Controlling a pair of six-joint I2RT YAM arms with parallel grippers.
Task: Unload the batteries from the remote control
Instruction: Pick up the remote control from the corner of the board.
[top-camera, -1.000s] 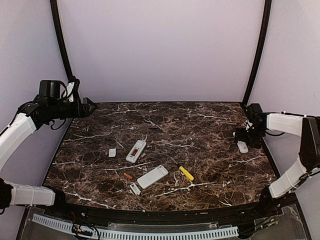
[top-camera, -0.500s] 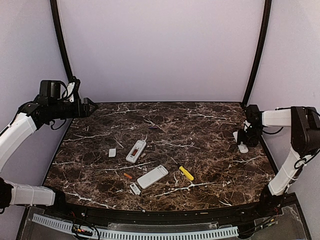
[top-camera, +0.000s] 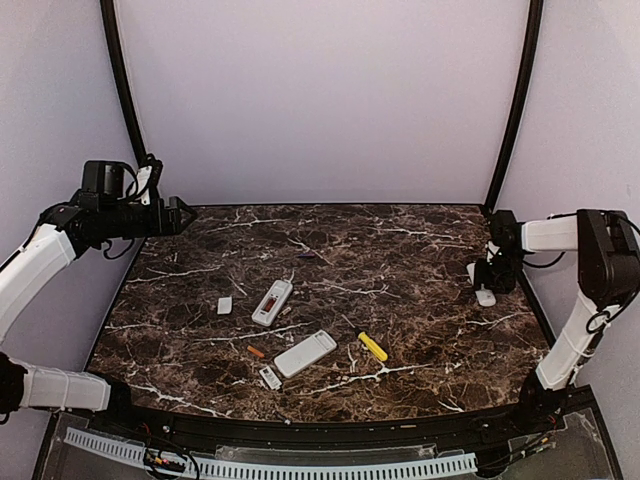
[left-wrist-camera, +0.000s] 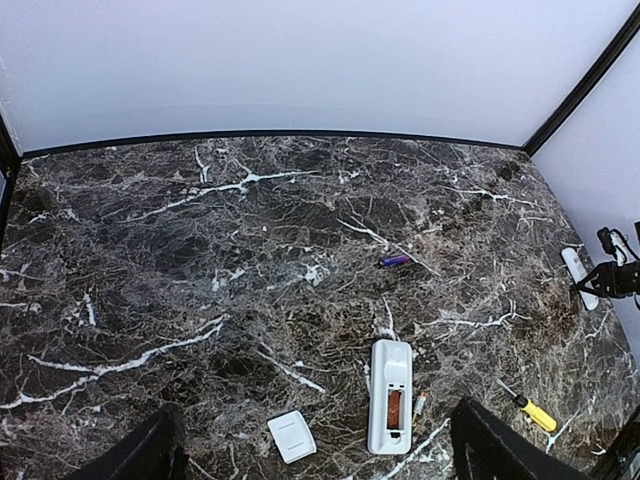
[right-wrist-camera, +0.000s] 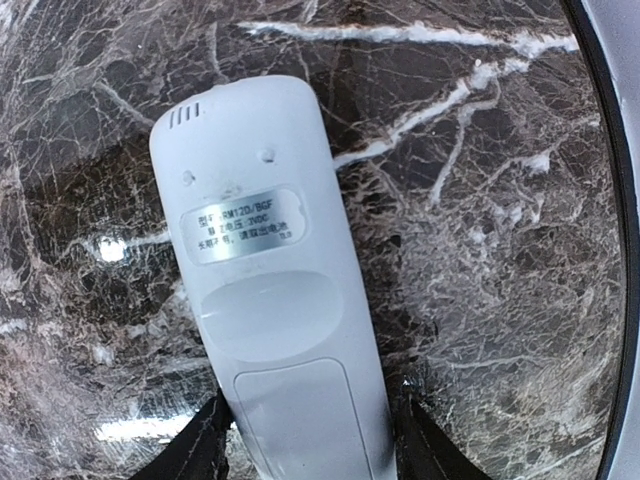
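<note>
Rightward, right pincer (right-wrist-camera: 312, 437) clamped on remote (right-wrist-camera: 265, 270) at tabletop (top-camera: 420, 250) edge; left pincer (left-wrist-camera: 318, 442) apart, aloft; battery (left-wrist-camera: 393, 408) sits in open remote (left-wrist-camera: 389, 372) mid-tabletop; loose battery (top-camera: 256, 351) nearby.

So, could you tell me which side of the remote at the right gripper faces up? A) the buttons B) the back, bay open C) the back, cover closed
C: in the right wrist view the remote shows its silver label and a closed cover.
</note>
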